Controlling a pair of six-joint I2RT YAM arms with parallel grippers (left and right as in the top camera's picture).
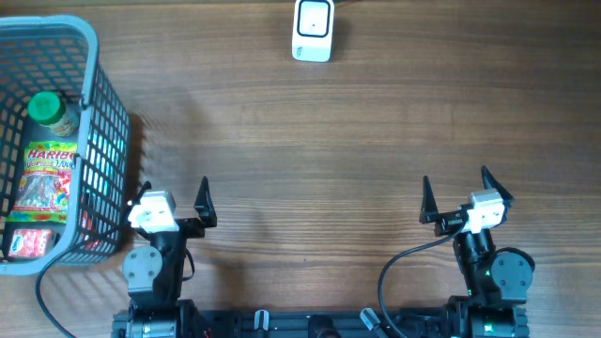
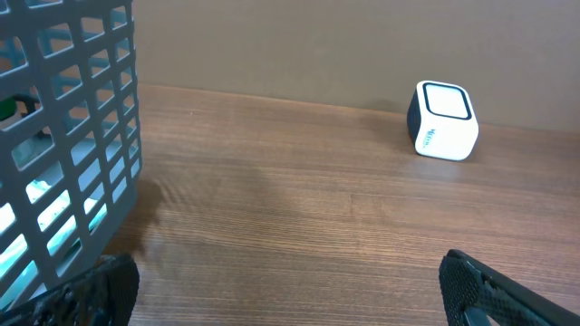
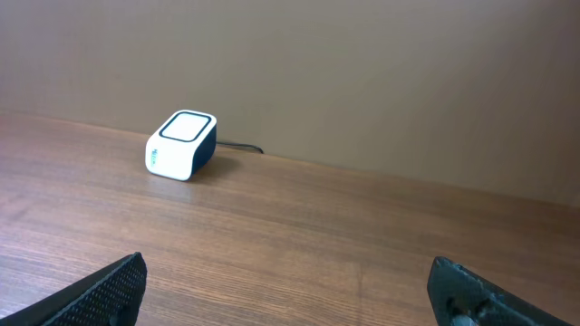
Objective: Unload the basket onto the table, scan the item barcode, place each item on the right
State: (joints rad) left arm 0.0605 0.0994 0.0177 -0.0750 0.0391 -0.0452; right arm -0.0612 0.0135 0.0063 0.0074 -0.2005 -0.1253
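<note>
A wood-grain table (image 1: 329, 169) is backed by a tan wall (image 3: 362, 72). The left gripper (image 1: 175, 185) and right gripper (image 1: 455, 176) are held spread wide.

Left tool (image 1: 174, 188) and right tool (image 1: 455, 178) bore pointed black fingers (image 1: 204, 197) and white blocks (image 1: 153, 211); a black cable (image 1: 404, 255) looped beside the right one.
</note>
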